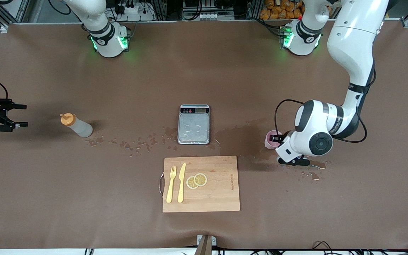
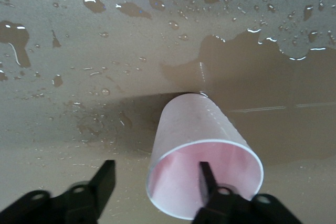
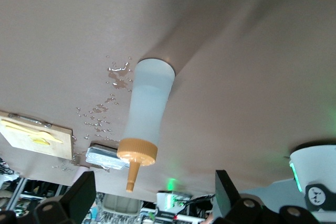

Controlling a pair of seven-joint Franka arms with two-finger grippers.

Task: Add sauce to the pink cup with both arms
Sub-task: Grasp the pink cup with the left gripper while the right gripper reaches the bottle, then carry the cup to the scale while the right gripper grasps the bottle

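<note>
The left gripper (image 2: pixel 157 182) is down at the pink cup (image 1: pixel 271 139), toward the left arm's end of the table, with its jaws spread: in the left wrist view one finger (image 2: pixel 206 178) sits inside the cup's mouth and the other stands outside the wall, so the rim lies between them, not yet pinched. The cup (image 2: pixel 202 156) stands upright on the wet table, its open mouth facing up at the claw, so closing the fingers should catch the wall. The right gripper (image 1: pixel 19 115) hovers over the table at the right arm's end, fingers spread and holding nothing. The sauce (image 1: pixel 76 125) stands upright on the table near it, toward the grey scale (image 1: pixel 193 124), with its long axis vertical and its orange nozzle on top. In the right wrist view the bottle (image 3: pixel 147 114) lies straight ahead between the open fingers but well clear of them. The right arm is plainly the nearer one to the sauce, and a level approach should bring its body between the fingers.
</note>
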